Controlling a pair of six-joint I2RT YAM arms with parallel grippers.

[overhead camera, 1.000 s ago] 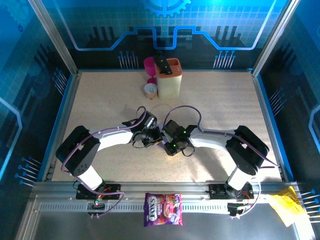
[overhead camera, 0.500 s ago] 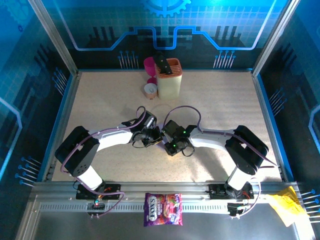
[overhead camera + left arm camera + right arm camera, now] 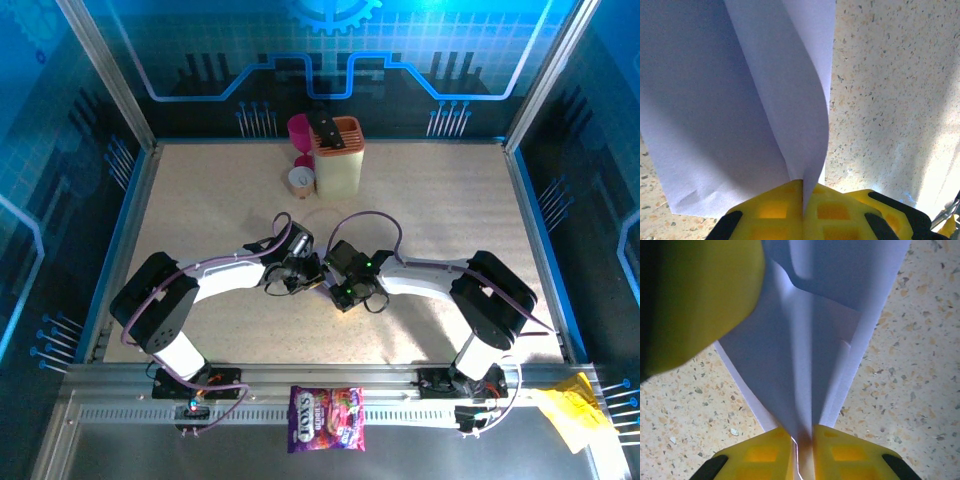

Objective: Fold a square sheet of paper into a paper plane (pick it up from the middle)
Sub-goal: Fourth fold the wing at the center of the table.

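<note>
one black object [image 3: 322,128] sits in cream box [image 3: 338,168] beyond paper [image 3: 730,110].

Place: a robotics lab cell, built like a demo booth.
Worktop [image 3: 200,200]: a speckled beige board, walled on its left, right and far sides.
Walls [image 3: 330,60]: blue panels around the worktop, printed with circuit traces and a gear.
Frame [image 3: 108,75]: aluminium posts rising from the worktop's far corners.
Rail [image 3: 120,412]: slotted aluminium along the worktop's near edge.
Arms: a white, cabled left arm [image 3: 225,278] and right arm [image 3: 430,280] bolted at the worktop's near edge; the left tool [image 3: 802,187] and right tool [image 3: 802,437] have yellow fingers.
</note>
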